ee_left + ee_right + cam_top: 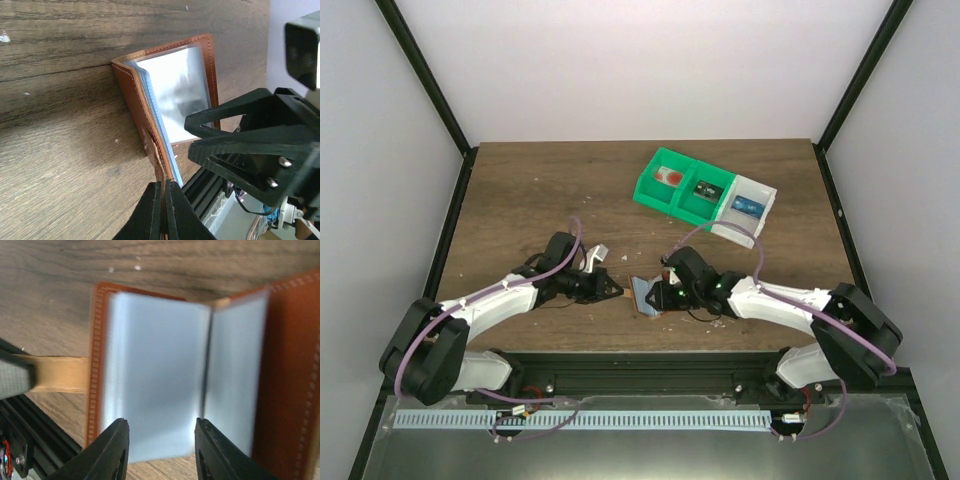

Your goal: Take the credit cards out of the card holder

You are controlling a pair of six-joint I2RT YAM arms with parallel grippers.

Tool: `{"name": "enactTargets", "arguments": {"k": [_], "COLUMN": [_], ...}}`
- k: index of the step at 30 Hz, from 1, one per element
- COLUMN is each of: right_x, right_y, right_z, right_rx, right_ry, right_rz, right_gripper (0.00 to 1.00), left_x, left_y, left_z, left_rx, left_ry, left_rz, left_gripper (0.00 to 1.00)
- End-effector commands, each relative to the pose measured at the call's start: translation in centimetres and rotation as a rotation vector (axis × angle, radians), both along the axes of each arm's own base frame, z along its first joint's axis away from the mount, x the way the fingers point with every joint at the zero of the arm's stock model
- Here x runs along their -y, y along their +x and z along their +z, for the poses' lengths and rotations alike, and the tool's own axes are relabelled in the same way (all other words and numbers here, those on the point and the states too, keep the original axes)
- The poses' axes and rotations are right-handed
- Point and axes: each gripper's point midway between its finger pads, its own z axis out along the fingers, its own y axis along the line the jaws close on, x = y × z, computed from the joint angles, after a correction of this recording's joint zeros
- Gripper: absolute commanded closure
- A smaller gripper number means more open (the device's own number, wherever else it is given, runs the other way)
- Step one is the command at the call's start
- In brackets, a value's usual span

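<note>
The card holder [645, 293] is a reddish-brown folding wallet, held open above the table between the two arms. Its pale blue-grey inner panels [155, 375] are spread wide. My left gripper [164, 186] is shut on its tan strap and holds the wallet up. My right gripper [161, 437] is open, its fingertips astride the near edge of one panel without pinching it. In the left wrist view the right arm's black fingers [235, 112] lie over the far panel. No credit cards show among the panels.
A green-and-white compartment tray [650, 190] stands at the back right, with a small flat item in each of its three compartments. The holder's tan strap [60, 374] sticks out toward my left gripper.
</note>
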Motion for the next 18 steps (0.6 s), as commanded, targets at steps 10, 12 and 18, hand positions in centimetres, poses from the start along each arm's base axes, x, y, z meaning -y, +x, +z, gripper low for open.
{"name": "enactTargets", "arguments": {"k": [10, 12, 18], "right_x": [2.0, 2.0, 2.2], "right_y": [0.0, -0.2, -0.5], "right_z": [-4.8, -5.3, -5.5], "right_rx": [-0.018, -0.019, -0.013], "right_ry": [-0.024, -0.025, -0.020], "right_rz": [-0.030, -0.018, -0.009], "right_gripper": [0.83, 0.87, 0.91], "left_x": [-0.7, 0.3, 1.4], "left_y": [0.9, 0.6, 1.1], "left_z": [-0.5, 0.6, 2.1], "left_rx": [0.053, 0.065, 0.116], "left_ry": [0.053, -0.051, -0.187], "left_rz": [0.030, 0.018, 0.017], "left_gripper": [0.95, 0.80, 0.43]}}
